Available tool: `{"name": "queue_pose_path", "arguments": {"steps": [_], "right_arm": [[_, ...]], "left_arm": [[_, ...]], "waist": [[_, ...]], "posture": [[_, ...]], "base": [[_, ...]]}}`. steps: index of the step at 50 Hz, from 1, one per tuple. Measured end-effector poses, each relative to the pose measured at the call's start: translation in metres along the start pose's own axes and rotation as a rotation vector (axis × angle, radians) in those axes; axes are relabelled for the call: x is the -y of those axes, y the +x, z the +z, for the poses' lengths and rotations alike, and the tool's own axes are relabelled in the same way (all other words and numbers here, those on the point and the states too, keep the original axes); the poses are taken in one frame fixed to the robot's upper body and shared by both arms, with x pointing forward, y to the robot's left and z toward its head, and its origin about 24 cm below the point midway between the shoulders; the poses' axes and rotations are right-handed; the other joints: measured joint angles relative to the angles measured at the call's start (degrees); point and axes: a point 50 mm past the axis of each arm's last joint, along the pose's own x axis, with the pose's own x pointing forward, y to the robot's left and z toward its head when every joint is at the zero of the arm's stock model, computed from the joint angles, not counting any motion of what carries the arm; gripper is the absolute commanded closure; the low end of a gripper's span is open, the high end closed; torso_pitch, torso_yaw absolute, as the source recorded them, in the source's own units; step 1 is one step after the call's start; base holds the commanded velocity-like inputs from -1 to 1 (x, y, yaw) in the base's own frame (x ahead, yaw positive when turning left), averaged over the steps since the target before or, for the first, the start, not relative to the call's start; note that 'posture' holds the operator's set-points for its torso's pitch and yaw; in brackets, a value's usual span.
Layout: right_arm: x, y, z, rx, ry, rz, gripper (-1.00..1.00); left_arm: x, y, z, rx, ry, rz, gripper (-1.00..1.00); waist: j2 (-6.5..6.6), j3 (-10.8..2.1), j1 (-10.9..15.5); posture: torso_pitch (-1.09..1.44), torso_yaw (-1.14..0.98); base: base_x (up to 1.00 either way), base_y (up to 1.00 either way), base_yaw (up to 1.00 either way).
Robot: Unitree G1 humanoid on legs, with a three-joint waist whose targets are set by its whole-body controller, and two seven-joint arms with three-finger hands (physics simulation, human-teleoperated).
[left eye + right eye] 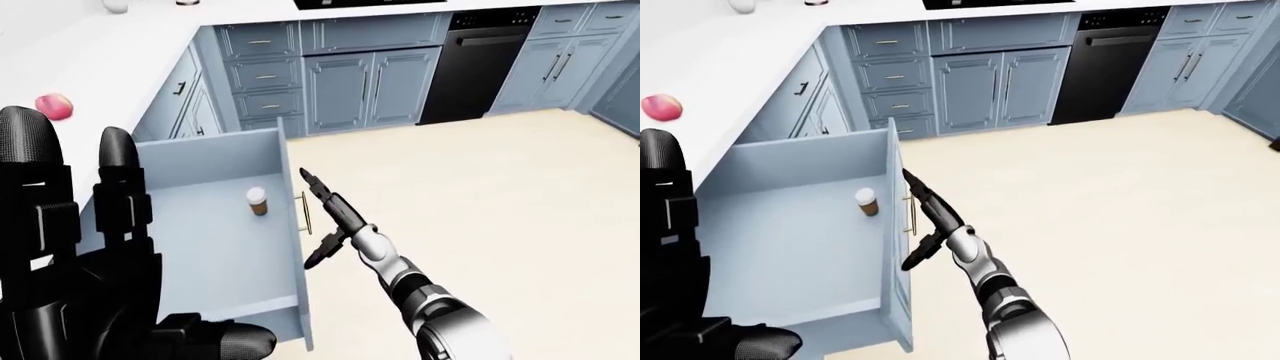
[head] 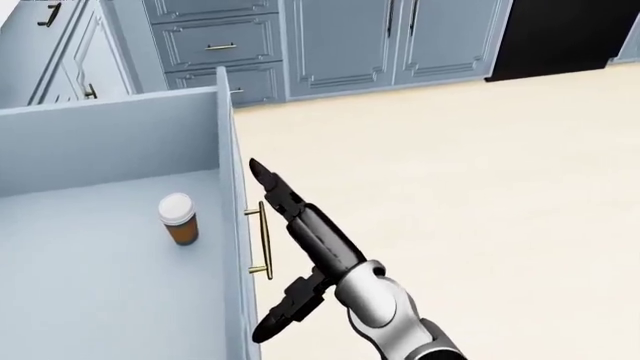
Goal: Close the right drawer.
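Note:
The pale blue right drawer stands pulled far out, its front panel running top to bottom in the head view. A brass handle sits on that panel. Inside stands a brown cup with a white lid. My right hand is open, with its straight fingers lying along the panel just above the handle and the thumb spread below. My left hand is raised close to the camera at the lower left of the left-eye view. It is open and holds nothing.
A white counter with a pink round object runs over the drawer at the left. Blue cabinets and a black appliance line the top. Beige floor spreads to the right.

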Motion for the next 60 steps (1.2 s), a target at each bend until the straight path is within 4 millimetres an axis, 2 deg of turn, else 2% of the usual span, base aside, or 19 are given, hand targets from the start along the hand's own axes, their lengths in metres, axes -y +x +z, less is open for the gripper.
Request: {"name": "queue_pose_path", "arguments": {"steps": [34, 60], "right_arm": [[-0.023, 0.011, 0.016, 0.029, -0.012, 0.115, -1.0], [-0.026, 0.018, 0.023, 0.018, 0.092, 0.181, -1.0]], "left_arm": [[0.0, 0.0, 0.0, -0.001, 0.0, 0.0, -1.0], [0.0, 0.0, -0.001, -0.007, -0.005, -0.001, -1.0]], "waist": [[0.14, 0.43, 0.04], [0.58, 0.6, -0.77]], "posture": [[0.0, 0.0], [0.0, 0.0]], "base": [[0.0, 0.0, 0.0], [0.0, 0.0, 0.0]]}}
